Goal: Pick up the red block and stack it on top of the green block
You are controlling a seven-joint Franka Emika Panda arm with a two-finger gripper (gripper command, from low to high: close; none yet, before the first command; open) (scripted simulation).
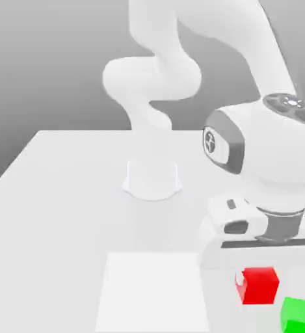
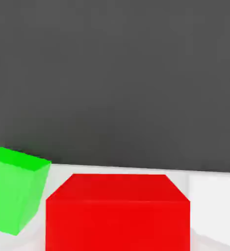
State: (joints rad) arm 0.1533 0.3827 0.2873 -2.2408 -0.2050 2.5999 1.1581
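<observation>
Held up in the gripper and square-on, the red block — green block beside, turned slightly — fingers closed on the red block.

light: bright, even, diffuse | shadows: faint, soft | glare: white surfaces nearly washed out | focus: sharp

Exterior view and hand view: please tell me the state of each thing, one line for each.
red block: held in the gripper above the table, upright, directly under the robot's hand, not stacked yet.
green block: on the table, beside the red block, apart from it, nothing on top.
table: white, flat, carries the green block and the arm's base.
</observation>
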